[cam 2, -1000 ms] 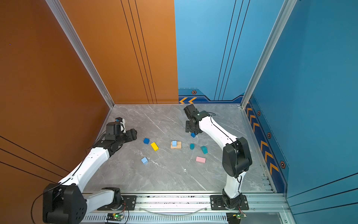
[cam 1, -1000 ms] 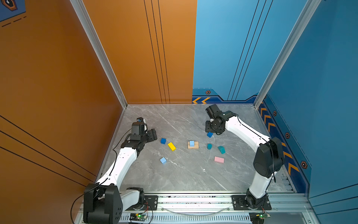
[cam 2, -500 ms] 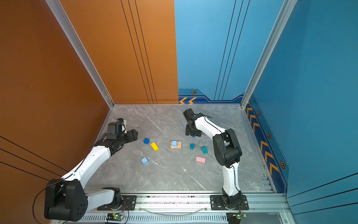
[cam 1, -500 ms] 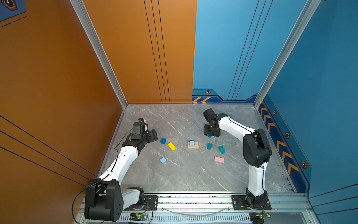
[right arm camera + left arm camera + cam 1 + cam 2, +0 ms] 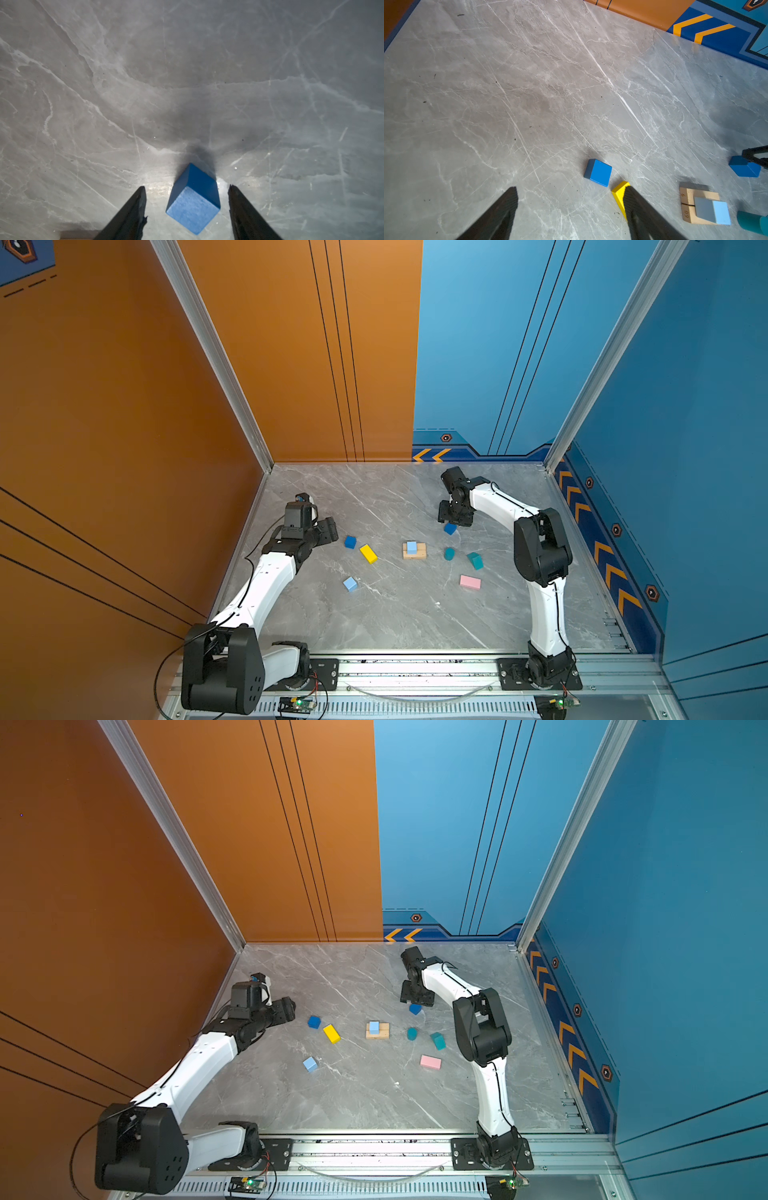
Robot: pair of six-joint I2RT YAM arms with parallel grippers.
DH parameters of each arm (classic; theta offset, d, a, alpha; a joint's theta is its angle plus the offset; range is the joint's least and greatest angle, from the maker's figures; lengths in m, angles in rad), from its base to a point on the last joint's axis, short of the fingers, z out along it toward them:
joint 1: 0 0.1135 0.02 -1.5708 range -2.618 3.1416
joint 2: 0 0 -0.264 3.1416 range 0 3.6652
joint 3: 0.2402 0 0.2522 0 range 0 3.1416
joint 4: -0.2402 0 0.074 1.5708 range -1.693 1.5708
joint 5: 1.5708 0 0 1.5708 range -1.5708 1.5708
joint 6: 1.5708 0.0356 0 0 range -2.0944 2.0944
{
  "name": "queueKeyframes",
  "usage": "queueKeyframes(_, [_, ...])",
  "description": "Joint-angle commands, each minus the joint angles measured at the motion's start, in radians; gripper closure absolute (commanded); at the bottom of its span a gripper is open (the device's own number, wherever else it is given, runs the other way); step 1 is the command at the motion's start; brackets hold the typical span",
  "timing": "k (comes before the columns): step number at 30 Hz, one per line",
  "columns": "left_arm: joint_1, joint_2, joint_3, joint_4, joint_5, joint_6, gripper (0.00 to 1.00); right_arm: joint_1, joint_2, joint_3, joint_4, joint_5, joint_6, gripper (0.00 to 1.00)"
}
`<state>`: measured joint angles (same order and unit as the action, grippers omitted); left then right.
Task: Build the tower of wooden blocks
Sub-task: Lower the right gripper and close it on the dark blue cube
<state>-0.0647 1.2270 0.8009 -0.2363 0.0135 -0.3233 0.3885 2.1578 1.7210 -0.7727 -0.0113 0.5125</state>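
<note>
your right gripper [image 5: 187, 188] hangs open over the dark blue cube [image 5: 194, 205], which sits corner-on between the jaws; closing now could twist or squirt it away. it lies at two o'clock from the tan planks [image 5: 422, 554] bearing a light blue cube [image 5: 411, 547]. left gripper [image 5: 570, 188] open, empty. no containers in view.

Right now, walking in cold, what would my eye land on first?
Two white arms reach over a grey marble table strewn with bright blocks. In the middle, a light blue cube sits on tan planks. Farther back, the right gripper stands open around a dark blue cube, not touching it.
</note>
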Motion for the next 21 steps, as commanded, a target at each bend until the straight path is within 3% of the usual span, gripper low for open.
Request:
queueKeyframes(1, [0.006, 0.004, 0.018, -0.013, 0.017, -0.010, 0.18, 0.003, 0.032, 0.021, 0.002, -0.035, -0.019, 0.35])
queueKeyframes(21, [0.005, 0.004, 0.020, -0.013, 0.023, -0.008, 0.19, 0.072, -0.025, -0.068, 0.018, 0.006, 0.037, 0.36])
